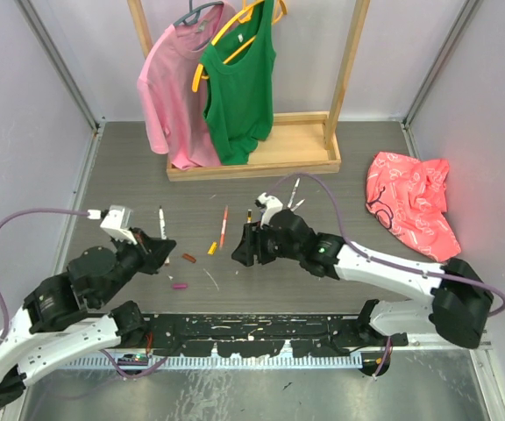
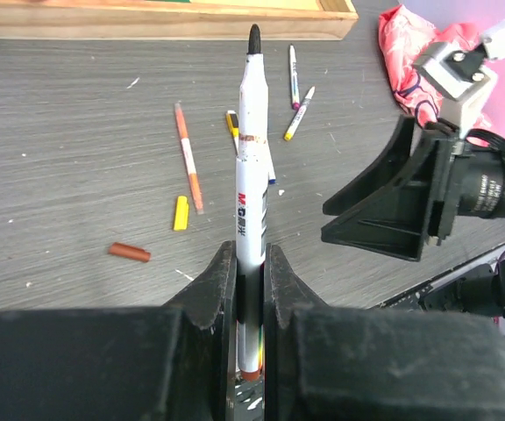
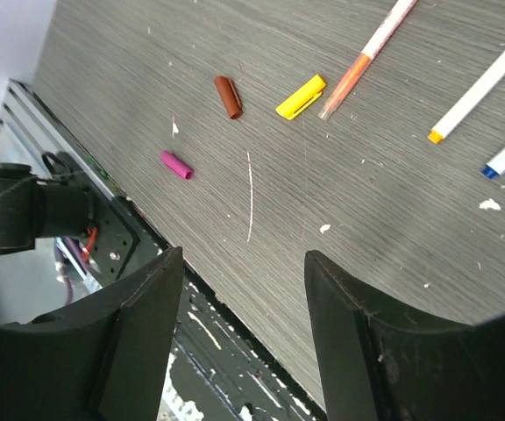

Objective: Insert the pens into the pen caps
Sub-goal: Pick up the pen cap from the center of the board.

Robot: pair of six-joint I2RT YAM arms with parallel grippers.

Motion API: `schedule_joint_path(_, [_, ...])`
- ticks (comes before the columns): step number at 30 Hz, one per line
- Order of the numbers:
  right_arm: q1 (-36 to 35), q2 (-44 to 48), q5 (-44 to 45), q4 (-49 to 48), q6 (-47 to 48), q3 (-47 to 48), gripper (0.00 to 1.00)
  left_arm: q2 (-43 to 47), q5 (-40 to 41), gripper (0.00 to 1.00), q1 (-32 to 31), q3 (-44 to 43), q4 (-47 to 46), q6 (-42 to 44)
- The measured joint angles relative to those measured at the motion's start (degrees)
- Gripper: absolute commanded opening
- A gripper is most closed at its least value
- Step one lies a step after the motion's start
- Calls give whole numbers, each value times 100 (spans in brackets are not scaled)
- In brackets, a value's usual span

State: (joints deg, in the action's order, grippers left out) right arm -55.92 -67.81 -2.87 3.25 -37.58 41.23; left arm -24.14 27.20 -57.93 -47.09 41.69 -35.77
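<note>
My left gripper [image 2: 251,263] is shut on a white-barrelled pen [image 2: 251,175] with a black tip, which lies crosswise in the fingers. From above, that pen [image 1: 161,224] points toward the rack. My right gripper [image 3: 244,259] stands open with nothing between its fingers, over the middle of the table. It [image 1: 244,252] hovers right of the caps. A brown cap [image 3: 228,96], a yellow cap [image 3: 301,96] and a magenta cap [image 3: 176,164] lie loose on the table. An orange pen [image 3: 366,57] lies beside the yellow cap. Other pens [image 2: 294,74] lie farther back.
A wooden rack base [image 1: 252,162] stands at the back with a pink shirt [image 1: 178,79] and a green top [image 1: 239,83] hanging over it. A crumpled red cloth [image 1: 410,202] lies at the right. A black rail [image 1: 252,329] runs along the near edge.
</note>
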Motion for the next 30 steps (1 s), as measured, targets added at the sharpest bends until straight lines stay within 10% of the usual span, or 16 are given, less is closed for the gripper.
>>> schedule_joint_path(30, [-741,-5189,-83,1390,2094,4736,47,2164,-361,0,11,-345,966,1152])
